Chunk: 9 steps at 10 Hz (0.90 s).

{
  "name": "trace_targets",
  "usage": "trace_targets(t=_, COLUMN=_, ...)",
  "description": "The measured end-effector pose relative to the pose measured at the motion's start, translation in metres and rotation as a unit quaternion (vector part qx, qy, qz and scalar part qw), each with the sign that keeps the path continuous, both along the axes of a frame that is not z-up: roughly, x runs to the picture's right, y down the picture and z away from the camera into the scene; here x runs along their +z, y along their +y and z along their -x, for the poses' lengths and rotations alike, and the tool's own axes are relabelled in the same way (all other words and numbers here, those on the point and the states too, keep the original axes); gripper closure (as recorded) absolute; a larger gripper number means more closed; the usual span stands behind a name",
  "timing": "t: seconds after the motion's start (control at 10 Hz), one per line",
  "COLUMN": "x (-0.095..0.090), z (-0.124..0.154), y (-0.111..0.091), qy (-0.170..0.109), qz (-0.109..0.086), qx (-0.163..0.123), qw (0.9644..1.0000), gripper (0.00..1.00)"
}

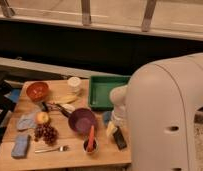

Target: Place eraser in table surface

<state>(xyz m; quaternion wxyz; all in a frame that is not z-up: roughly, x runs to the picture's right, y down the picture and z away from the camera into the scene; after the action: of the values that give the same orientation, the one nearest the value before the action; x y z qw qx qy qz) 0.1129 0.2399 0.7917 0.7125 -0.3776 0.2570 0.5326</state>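
The robot's bulky white rounded arm shell point(167, 115) is filling the right side of the view, hiding the right end of the light tan wooden plank table surface point(70, 159) and cutting off the far corner of the green rectangular plastic tray point(97, 90). The gripper point(113, 129) is hanging low at the arm's left edge, just in front of the tray and beside a small blue cup point(106, 117) that is mostly covered. It is showing only as a pale blurred shape, so I cannot tell whether it is spread or closed, or whether it is gripping anything. The small flat black rectangular eraser point(119, 138) is lying on the planks near the front edge, right under the gripper's tip; contact between them is unclear. A glossy round purple bowl point(82, 120) is sitting to the left.
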Motion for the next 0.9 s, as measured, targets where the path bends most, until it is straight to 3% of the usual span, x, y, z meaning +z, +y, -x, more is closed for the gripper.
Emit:
trace_targets(t=0.2, x=0.011, z=0.002, y=0.012, qy=0.006, qz=0.016, qx=0.005, qw=0.9998, gripper=0.22)
trace_targets(t=0.3, x=0.013, z=0.002, y=0.013, qy=0.012, qz=0.019, qx=0.009, qw=0.9997, gripper=0.27)
trace_targets(t=0.9, x=0.016, z=-0.003, y=0.016, qy=0.029, qz=0.021, qx=0.021, qw=0.9991, gripper=0.88)
